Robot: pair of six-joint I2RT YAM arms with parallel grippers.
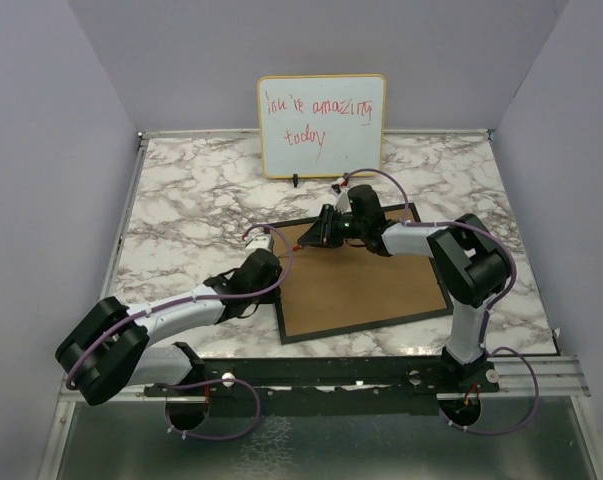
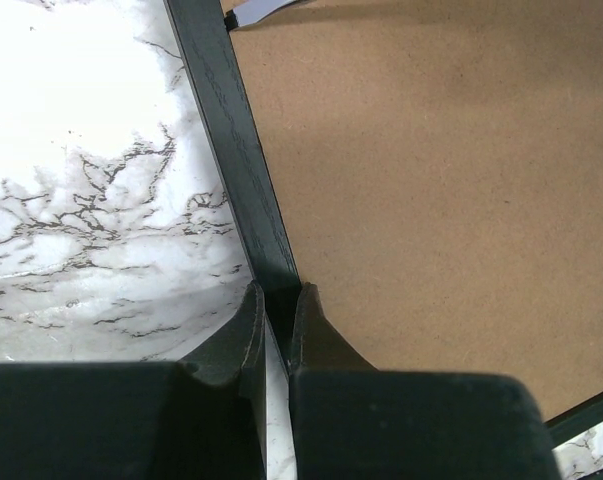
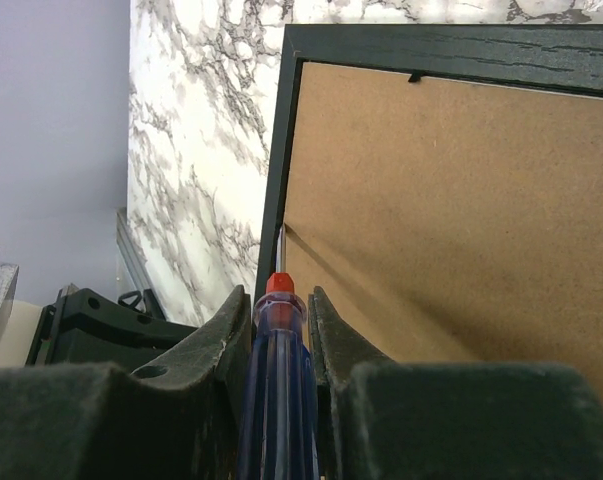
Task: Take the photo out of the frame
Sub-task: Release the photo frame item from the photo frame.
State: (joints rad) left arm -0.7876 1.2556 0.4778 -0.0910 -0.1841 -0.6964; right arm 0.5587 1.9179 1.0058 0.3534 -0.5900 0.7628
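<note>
Frame (image 3: 461, 50) sits face-down on the table (image 1: 191, 200), photo hidden under the brown backing (image 1: 366, 285); left gripper (image 2: 281, 292) pinches the left rail, probably steadying it; right gripper (image 3: 281, 300) clamps a screwdriver (image 3: 274, 390), tip at the backing's far-left edge, likely for prying.

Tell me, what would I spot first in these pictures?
A big black frame lies on the marble table, brown back up. The right claw grips a blue, red-capped screwdriver poked at the frame's inner edge, while the left claw pinches its black rim. Behind stands a whiteboard with red writing.
</note>
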